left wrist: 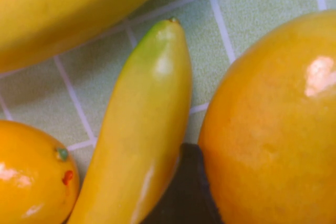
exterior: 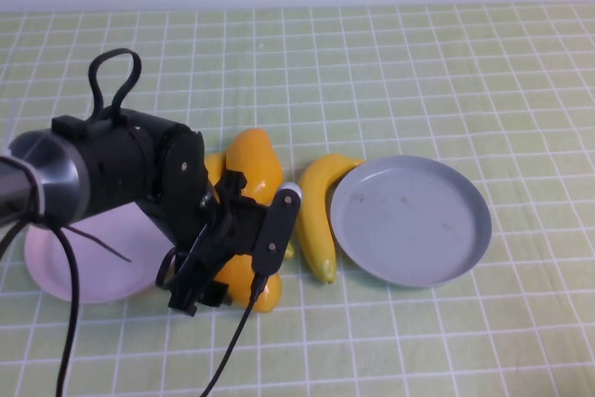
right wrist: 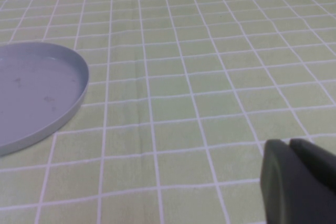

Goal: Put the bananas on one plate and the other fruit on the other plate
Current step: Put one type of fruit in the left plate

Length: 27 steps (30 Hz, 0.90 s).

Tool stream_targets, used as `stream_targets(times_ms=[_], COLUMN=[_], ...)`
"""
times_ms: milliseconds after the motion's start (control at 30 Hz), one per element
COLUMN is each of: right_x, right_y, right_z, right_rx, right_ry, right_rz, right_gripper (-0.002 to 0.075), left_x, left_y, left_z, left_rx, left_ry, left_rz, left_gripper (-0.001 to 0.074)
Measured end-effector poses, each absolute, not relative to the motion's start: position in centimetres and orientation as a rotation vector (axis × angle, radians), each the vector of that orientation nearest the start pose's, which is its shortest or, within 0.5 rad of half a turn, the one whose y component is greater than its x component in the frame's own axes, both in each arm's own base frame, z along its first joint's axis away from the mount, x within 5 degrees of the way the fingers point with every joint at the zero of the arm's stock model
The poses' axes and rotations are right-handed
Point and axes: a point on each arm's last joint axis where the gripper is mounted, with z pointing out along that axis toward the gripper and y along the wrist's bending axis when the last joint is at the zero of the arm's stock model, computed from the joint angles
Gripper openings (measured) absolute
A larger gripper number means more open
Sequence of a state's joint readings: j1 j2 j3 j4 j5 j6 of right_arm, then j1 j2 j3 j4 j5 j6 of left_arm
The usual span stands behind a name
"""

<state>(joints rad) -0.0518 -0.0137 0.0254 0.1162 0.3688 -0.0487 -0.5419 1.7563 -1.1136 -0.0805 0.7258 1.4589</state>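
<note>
The left hand (exterior: 223, 262) hangs low over a tight cluster of fruit on the green checked counter (exterior: 418, 72), with glossy orange-yellow mangoes (exterior: 253, 166) crowding both its sides and a slim yellow banana (left wrist: 139, 145) running between them. The gaps there are narrow strips of cloth. The second curved banana (exterior: 318, 216) lies against the rim of the shallow grey-blue plate (exterior: 411, 218), blocking that edge. The pale pink plate (exterior: 93, 262) lies partly under the left arm. The right hand (right wrist: 299, 182) sits above open cloth beside the grey-blue plate, with the far counter unobstructed.
</note>
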Motion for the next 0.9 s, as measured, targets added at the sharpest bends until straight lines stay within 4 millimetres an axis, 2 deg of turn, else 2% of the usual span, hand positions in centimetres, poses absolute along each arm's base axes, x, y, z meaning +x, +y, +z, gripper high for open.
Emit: stream_targets(times_ms=[233, 300, 367, 433, 500, 600, 700, 900], right_x=[5.3, 5.3, 5.3, 5.3, 5.3, 5.3, 5.3, 5.3], right_y=[0.1, 0.1, 0.1, 0.1, 0.1, 0.1, 0.1, 0.1], right_z=[17.2, 17.2, 17.2, 17.2, 17.2, 17.2, 17.2, 17.2], right_rx=[0.075, 0.075, 0.075, 0.075, 0.075, 0.075, 0.075, 0.075], right_ry=[1.86, 1.86, 1.86, 1.86, 1.86, 1.86, 1.86, 1.86], right_rz=[0.044, 0.044, 0.044, 0.044, 0.044, 0.044, 0.044, 0.044], right_gripper=[-0.0015, -0.0015, -0.0015, -0.0015, -0.0015, -0.0015, -0.0015, -0.0015], left_x=[28.9, 28.5, 27.9, 27.4, 27.0, 27.2, 28.1, 30.6], left_y=[-18.0, -17.8, -17.7, -17.4, -16.8, -15.1, -12.8, -8.0], left_z=[19.5, 20.2, 21.7, 23.3, 24.8, 25.7, 25.7, 25.1], left_rx=[-2.834, -2.83, -2.782, -2.602, -2.297, -1.778, -1.331, -0.772], left_ry=[-1.924, -1.936, -2.058, -2.349, -2.694, -3.058, -3.252, -3.457], left_rz=[-0.124, -0.103, -0.072, -0.035, -0.005, 0.0, -0.011, -0.025], left_gripper=[0.0541, 0.0541, 0.054, 0.054, 0.054, 0.054, 0.054, 0.054])
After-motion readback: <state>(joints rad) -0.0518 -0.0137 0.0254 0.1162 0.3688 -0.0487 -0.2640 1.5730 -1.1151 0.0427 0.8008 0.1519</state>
